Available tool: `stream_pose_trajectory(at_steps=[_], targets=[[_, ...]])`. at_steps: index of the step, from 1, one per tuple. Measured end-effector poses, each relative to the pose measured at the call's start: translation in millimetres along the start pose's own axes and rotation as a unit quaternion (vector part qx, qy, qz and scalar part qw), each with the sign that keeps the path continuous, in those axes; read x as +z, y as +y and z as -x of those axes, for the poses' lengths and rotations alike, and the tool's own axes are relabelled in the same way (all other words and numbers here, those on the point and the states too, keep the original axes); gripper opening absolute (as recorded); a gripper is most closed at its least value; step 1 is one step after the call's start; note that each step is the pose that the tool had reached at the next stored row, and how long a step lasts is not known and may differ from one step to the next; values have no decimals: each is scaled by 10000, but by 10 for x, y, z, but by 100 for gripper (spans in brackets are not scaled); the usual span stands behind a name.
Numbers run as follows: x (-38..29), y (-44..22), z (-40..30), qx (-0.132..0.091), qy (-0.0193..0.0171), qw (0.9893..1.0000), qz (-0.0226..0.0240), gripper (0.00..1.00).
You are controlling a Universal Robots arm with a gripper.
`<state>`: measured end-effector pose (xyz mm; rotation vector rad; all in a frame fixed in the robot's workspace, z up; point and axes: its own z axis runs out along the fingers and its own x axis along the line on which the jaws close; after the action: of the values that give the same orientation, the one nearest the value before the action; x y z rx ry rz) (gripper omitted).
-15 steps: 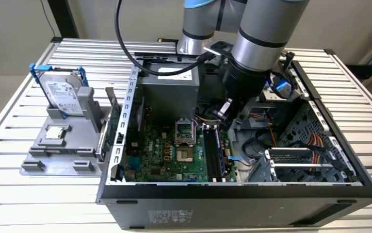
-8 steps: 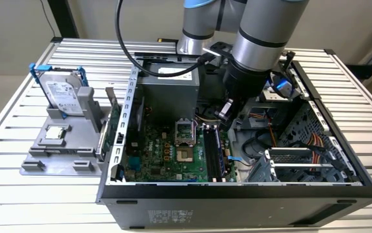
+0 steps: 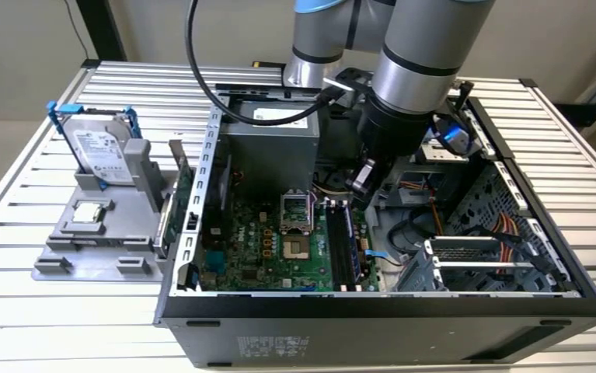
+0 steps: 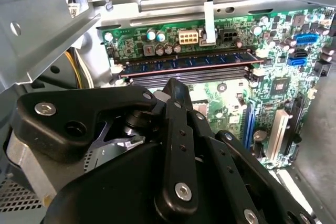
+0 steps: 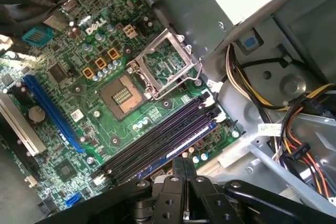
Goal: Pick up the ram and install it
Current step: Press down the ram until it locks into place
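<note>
- The slim blue-green ram stick sits in a black slot on the green motherboard.
- The black gripper hovers just above it, jaws together, holding nothing.

We see the hand as matt black plastic with bright metal screws. The ram looks like a dark blue board with glossy black chips. The motherboard is glossy green. At the left of the exterior view, the surface is ribbed, pale brushed metal.
</note>
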<state>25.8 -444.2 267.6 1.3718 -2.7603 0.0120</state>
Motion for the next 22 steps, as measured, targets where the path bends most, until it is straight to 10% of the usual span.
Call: stream_pose_trajectory(at_steps=[22], targets=[[0,-1,1,-655,13,9978,-37,0]])
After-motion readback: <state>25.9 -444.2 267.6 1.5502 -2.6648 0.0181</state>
